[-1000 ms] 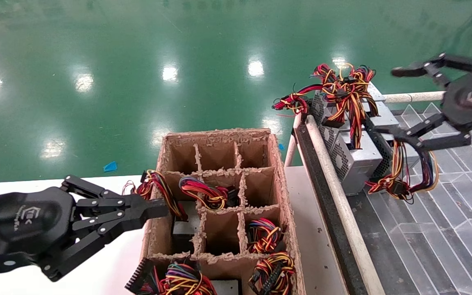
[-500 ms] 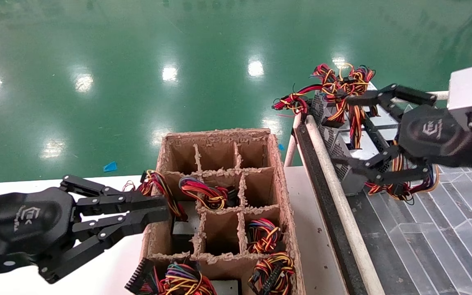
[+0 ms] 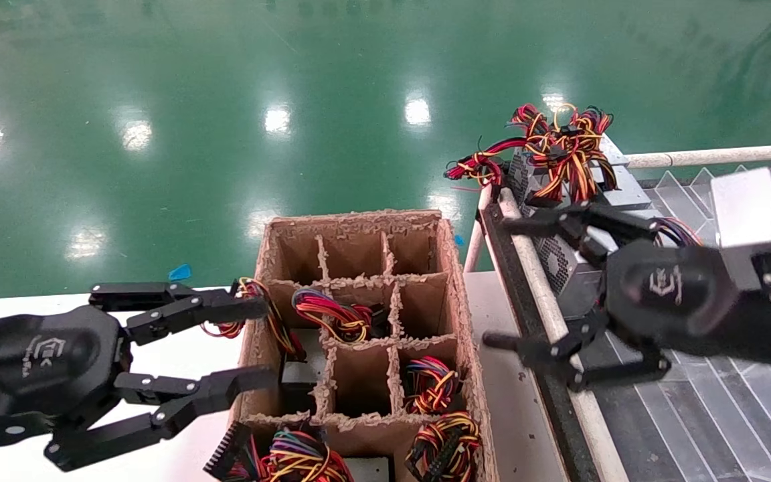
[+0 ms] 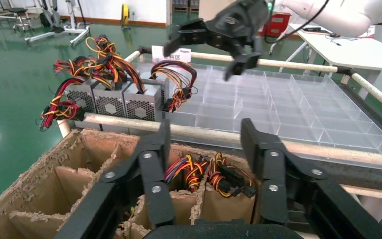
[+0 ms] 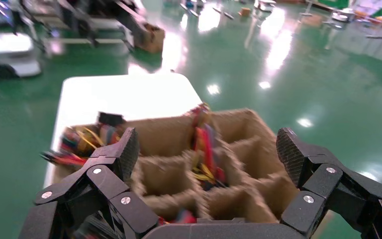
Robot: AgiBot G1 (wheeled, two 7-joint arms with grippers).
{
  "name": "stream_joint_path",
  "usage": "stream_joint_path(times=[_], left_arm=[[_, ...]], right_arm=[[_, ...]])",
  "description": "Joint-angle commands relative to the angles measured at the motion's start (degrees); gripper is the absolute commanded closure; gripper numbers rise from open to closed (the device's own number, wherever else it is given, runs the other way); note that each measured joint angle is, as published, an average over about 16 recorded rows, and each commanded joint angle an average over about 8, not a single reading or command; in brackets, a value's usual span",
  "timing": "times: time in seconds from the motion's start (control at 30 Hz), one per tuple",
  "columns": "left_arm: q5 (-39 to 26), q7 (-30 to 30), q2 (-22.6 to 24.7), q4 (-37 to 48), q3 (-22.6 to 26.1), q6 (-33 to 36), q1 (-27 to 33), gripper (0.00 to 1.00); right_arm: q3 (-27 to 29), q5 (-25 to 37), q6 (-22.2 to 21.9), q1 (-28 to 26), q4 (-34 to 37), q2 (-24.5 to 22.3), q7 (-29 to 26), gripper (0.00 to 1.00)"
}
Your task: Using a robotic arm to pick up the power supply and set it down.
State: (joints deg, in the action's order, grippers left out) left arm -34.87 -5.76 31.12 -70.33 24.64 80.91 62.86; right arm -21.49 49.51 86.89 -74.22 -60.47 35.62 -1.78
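Right tool now nearer white table (glossy green floor).

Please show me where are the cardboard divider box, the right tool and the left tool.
cardboard divider box (image 3: 352, 221): head view, far rim.
right tool (image 3: 509, 284): head view, open, midway between fingertips.
left tool (image 3: 262, 341): head view, open, midway between fingertips.

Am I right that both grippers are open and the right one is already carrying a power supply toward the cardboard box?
Not quite. Both grippers are open, but the right gripper carries nothing. The head view shows its fingers spread and empty between the cardboard box and the power supplies, which still sit on the rack. The left gripper is at the box's other side.
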Motion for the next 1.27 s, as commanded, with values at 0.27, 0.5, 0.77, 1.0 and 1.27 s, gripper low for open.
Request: stream_joint_path(times=[0.27, 0.5, 0.77, 1.0, 1.27], left_arm=[[0.0, 0.0, 0.0, 0.0, 0.0, 0.0, 0.0, 0.0], [0.0, 0.0, 0.0, 0.0, 0.0, 0.0, 0.0, 0.0], [0.0, 0.0, 0.0, 0.0, 0.0, 0.0, 0.0, 0.0], [0.0, 0.0, 0.0, 0.0, 0.0, 0.0, 0.0, 0.0], [0.0, 0.0, 0.0, 0.0, 0.0, 0.0, 0.0, 0.0]], right_arm=[[4.2, -5.9, -0.9, 9.7, -10.1, -0.5, -6.9, 0.0], [6.1, -8.6, -1.3, 14.2, -14.6, -0.7, -9.6, 0.0], [6.1, -8.6, -1.4, 14.1, -14.5, -0.7, -9.5, 0.0], [5.8, -8.2, -1.3, 13.5, -13.8, -0.7, -9.3, 0.0], [5.7, -7.9, -1.3, 13.1, -13.5, -0.7, -9.1, 0.0]])
